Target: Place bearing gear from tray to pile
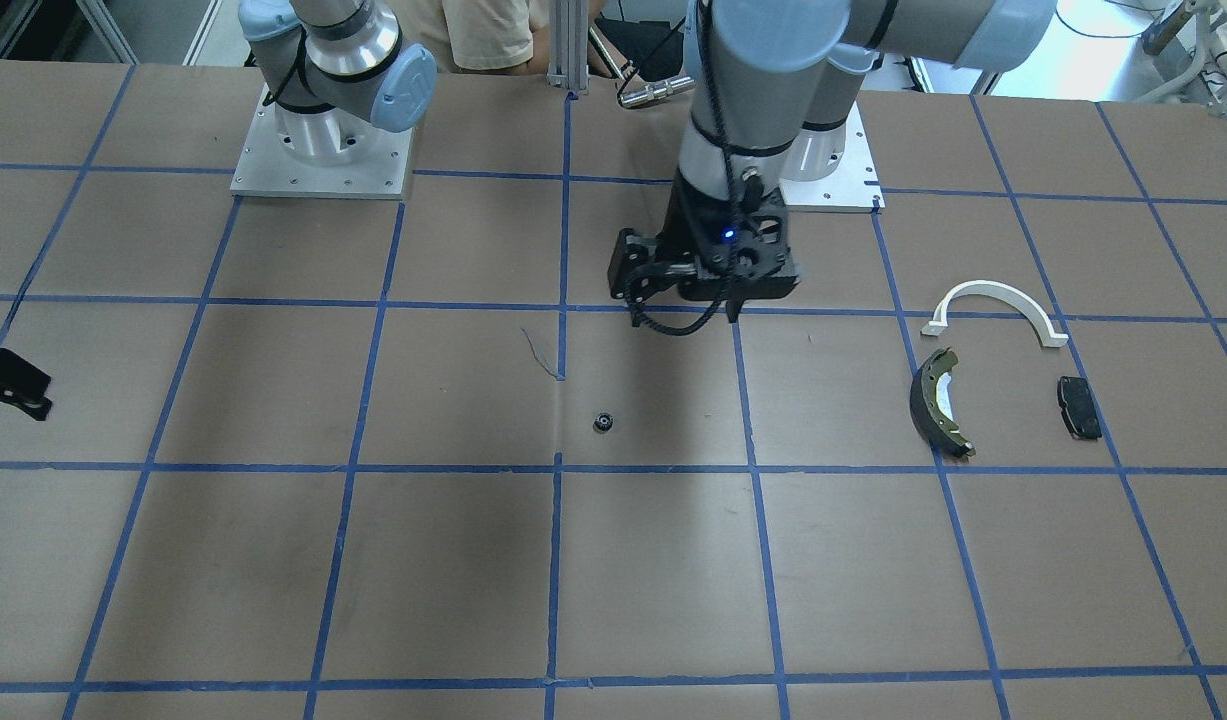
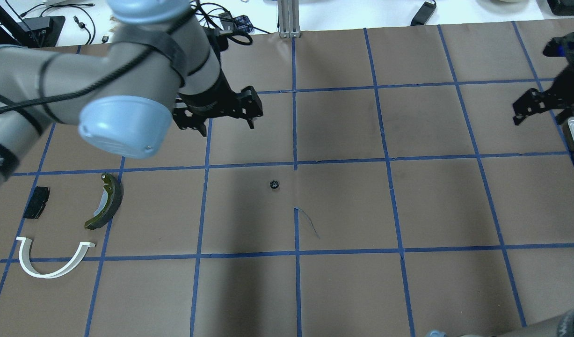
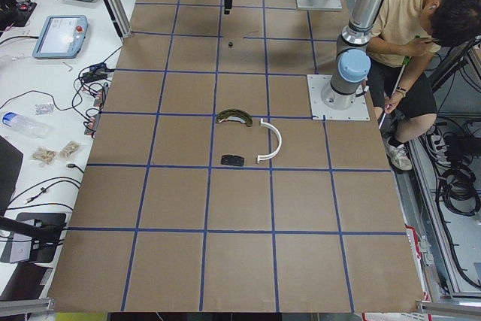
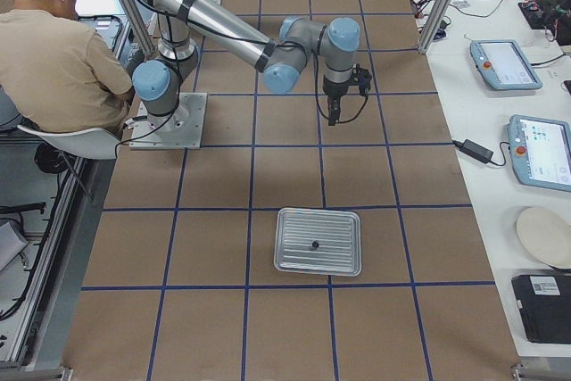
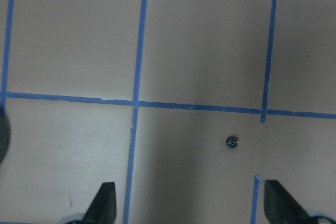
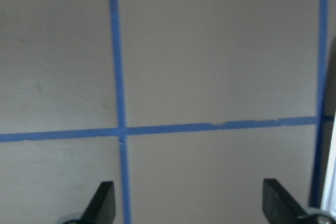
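Bearing gear (image 1: 603,421), a small black round part, lies on the brown paper-covered table (image 1: 373,560) near centre of the front-facing frame, just right of the vertical blue tape line. It is in neither gripper and not at the pile. Pile sits mid-right in that frame, well apart from the gear: white semicircular arch bracket (image 1: 993,289), dark curved brake shoe with olive edge (image 1: 935,400) below it, small black pad (image 1: 1079,407) right of the shoe, none touching. Left gripper (image 1: 685,318) hangs over the table at upper centre, up-frame of the gear, jaws spread and empty; its wrist view has the gear right of centre, ahead of the fingertips. Right gripper (image 2: 539,114) is at the right edge of the overhead frame, jaws spread wide and empty, near the ribbed silver metal tray (image 4: 294,260). Tray holds one small dark item, too small to identify.
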### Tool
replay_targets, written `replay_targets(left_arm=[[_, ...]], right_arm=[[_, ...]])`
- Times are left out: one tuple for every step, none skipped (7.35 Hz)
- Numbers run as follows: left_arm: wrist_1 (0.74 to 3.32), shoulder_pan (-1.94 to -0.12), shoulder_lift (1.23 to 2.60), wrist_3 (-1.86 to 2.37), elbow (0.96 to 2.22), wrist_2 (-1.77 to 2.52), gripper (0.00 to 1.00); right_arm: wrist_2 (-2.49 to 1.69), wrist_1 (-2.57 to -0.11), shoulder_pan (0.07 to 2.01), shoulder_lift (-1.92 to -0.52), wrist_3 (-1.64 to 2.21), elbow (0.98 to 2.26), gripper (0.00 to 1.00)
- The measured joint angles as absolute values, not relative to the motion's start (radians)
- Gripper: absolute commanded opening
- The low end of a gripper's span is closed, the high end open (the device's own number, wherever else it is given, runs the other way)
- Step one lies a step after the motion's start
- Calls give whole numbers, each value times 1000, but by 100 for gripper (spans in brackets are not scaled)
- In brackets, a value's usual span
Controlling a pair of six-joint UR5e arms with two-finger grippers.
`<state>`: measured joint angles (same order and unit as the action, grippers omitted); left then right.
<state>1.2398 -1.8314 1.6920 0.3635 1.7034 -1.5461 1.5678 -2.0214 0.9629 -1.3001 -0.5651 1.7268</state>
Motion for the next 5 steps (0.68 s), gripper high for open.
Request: replay_targets(left_arm=[[1176, -1874, 1735, 397, 1770, -1547, 100], [1110, -1903, 1764, 421, 1851, -1548, 100], [1031, -1925, 1777, 449, 1915, -1550, 100], [961, -1936, 1796, 465, 1943, -1550, 100], [921, -1939, 1823, 466, 1949, -1550, 100]], right_arm=[[1566, -2057, 858, -1251, -693, 1703, 100], [1564, -2096, 771, -1190, -808, 1671, 100], [1560, -2123, 702, -1126, -901, 1637, 100], [1557, -2152, 661, -1070, -961, 1608, 96], [1556, -2188, 642, -1025, -998, 1588, 94]])
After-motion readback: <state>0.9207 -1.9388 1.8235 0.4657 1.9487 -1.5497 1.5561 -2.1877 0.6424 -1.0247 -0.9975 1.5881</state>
